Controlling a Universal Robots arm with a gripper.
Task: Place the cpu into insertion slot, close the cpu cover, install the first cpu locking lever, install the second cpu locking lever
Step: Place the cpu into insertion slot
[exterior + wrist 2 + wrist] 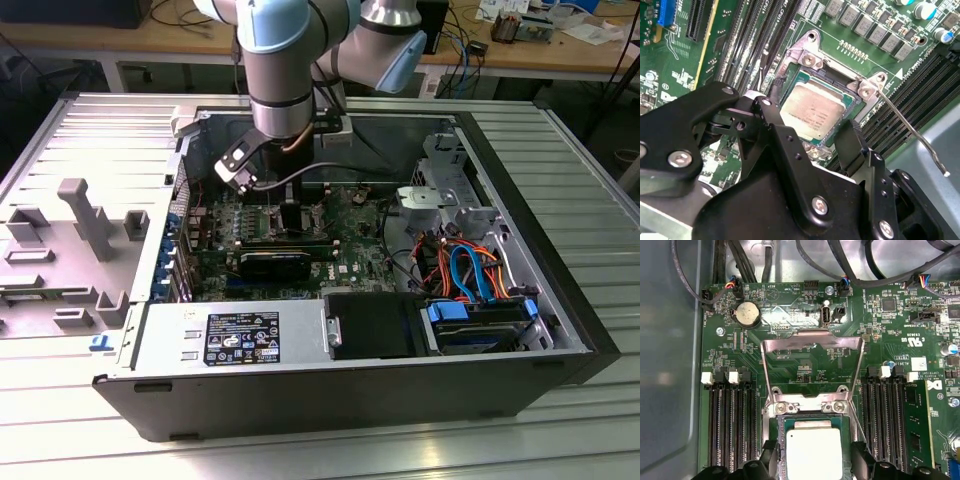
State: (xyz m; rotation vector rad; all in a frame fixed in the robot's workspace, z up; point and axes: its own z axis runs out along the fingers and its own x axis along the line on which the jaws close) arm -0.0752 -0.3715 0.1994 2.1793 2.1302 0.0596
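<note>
The cpu [812,452] [815,115], a silver-grey square chip, lies flat in the insertion slot [781,427] on the green board. My gripper [814,462] [810,125] is open, one black finger [767,457] on each side of the chip with a small gap to it. The cpu cover [810,341], a thin silvery frame, stands flipped back beyond the socket, and the board shows through its window. A thin metal locking lever [910,130] sticks up and away from the socket corner. In the exterior view the gripper [290,215] hangs low over the middle of the board.
Long black memory slots [732,425] [885,415] flank the socket. A coin battery [747,314] and cable plugs sit beyond the cover. The open case [560,300] holds a drive cage with orange and blue cables [465,270] and a power supply [240,335]. A grey fixture [85,220] lies outside.
</note>
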